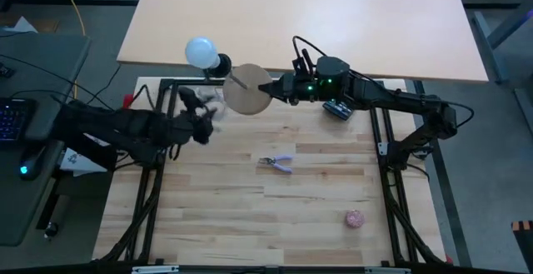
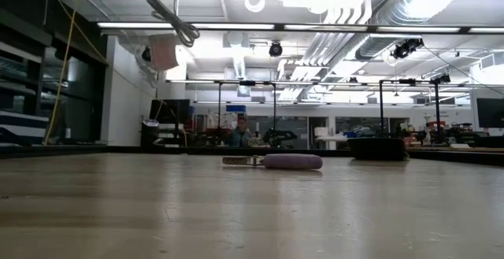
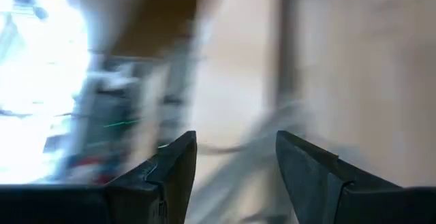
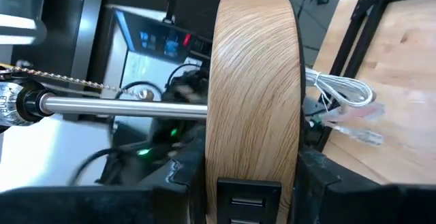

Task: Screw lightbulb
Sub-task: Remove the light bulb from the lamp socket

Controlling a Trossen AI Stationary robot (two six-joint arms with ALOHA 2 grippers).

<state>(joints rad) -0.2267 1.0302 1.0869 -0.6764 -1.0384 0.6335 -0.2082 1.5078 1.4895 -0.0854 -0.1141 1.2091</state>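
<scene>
The white lightbulb (image 1: 201, 52) sits with its base at the black socket (image 1: 221, 64). The socket is on the end of a thin metal stem (image 4: 122, 106) that rises from a round wooden disc (image 1: 247, 91). All of this is held up over the table's far edge. My right gripper (image 1: 279, 87) is shut on the disc. My left gripper (image 1: 198, 107) hovers just left of the disc and nearer than the bulb. Its fingers (image 3: 180, 166) are open with nothing between them; that view is blurred. My right gripper pinches the wooden disc at its rim (image 4: 253, 163), one finger (image 4: 317, 180) on each flat face. The fingers come roughly level from the table's right. The disc is lifted clear of the table and tilted, its stem pointing away toward the far left with socket and bulb at the end.
Small pliers with purple handles (image 1: 276, 163) lie mid-table, and a pinkish ball (image 1: 356, 218) lies near the right front. A white cable (image 4: 340, 88) hangs by the disc. A tan tabletop (image 1: 333, 24) lies beyond the far edge, and black frame rails (image 1: 385, 141) run along the sides.
</scene>
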